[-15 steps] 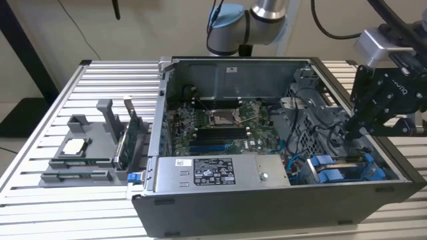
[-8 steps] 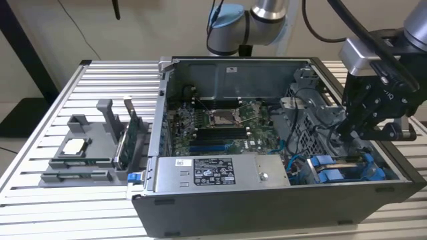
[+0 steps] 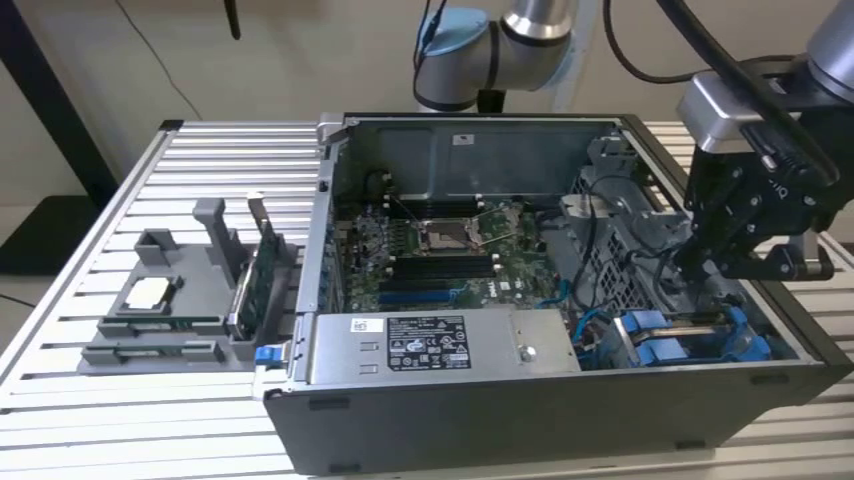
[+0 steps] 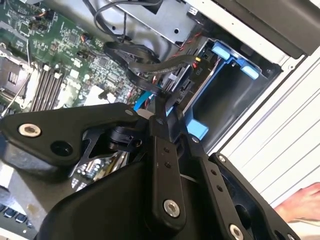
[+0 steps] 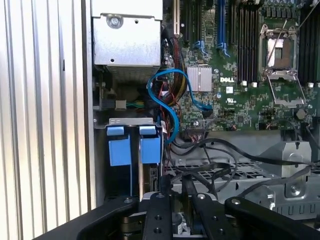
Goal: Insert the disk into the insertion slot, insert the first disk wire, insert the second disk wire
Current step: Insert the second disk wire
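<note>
My gripper (image 3: 697, 268) hangs inside the open computer case, just above the drive bay at the exterior view's right. In both wrist views its black fingers (image 4: 161, 150) stand a little apart at a black disk wire (image 4: 150, 65) next to the bay. The insertion slot (image 4: 227, 92) is a dark metal bay with blue rails. The disk's blue carrier (image 5: 150, 150) sits in the bay beside a second blue carrier (image 5: 119, 151); the disk's body is mostly hidden. Thin blue wires (image 5: 170, 100) loop from the board toward the bay.
The silver power-supply box (image 3: 427, 345) fills the case's front. The motherboard (image 3: 441, 250) lies behind it. A grey fixture (image 3: 167, 300) with a green card (image 3: 260, 275) stands at the exterior view's left on the slatted table (image 3: 107, 430). A hand (image 4: 305, 200) shows beside the case.
</note>
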Robot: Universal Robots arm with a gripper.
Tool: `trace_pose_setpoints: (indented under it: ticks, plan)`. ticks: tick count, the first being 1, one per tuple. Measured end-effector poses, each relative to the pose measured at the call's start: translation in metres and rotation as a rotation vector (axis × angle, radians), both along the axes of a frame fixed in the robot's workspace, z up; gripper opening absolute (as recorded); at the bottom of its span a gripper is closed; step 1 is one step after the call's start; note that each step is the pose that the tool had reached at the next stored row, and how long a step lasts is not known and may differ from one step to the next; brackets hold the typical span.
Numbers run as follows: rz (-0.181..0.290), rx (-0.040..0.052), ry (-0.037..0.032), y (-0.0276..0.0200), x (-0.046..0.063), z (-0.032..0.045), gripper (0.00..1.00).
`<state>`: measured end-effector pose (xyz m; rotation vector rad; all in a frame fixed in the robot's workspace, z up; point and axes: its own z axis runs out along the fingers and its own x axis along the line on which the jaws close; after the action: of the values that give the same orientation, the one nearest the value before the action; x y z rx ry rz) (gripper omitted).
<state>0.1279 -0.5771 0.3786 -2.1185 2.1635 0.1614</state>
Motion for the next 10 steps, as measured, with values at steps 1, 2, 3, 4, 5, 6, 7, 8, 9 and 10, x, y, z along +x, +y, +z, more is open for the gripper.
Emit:
trace_pose_setpoints:
  ticks: [1,2,3,4,5,6,7,8,9,10]
  plan:
    - [0.001,-0.0001,-0.0035,0.0000,0.0000,0.0001,0.24]
    - [0.003,-0.0001,-0.0075,0.0001,0.0001,0.0000,0.24]
    - [0.004,0.0000,-0.0102,0.0000,0.0001,0.0000,0.24]
    - [0.004,0.0002,-0.0119,0.0001,0.0001,-0.0001,0.21]
    - [0.005,0.0005,-0.0130,0.0001,0.0001,-0.0003,0.21]
    - [0.005,0.0008,-0.0141,0.0001,0.0001,-0.0005,0.16]
    - [0.005,0.0016,-0.0151,0.0000,0.0001,-0.0009,0.16]
    - [0.005,0.0025,-0.0160,-0.0001,0.0001,-0.0014,0.16]
    - [0.005,0.0028,-0.0166,-0.0001,0.0001,-0.0020,0.16]
    - [0.005,0.0026,-0.0168,-0.0002,0.0001,-0.0023,0.16]
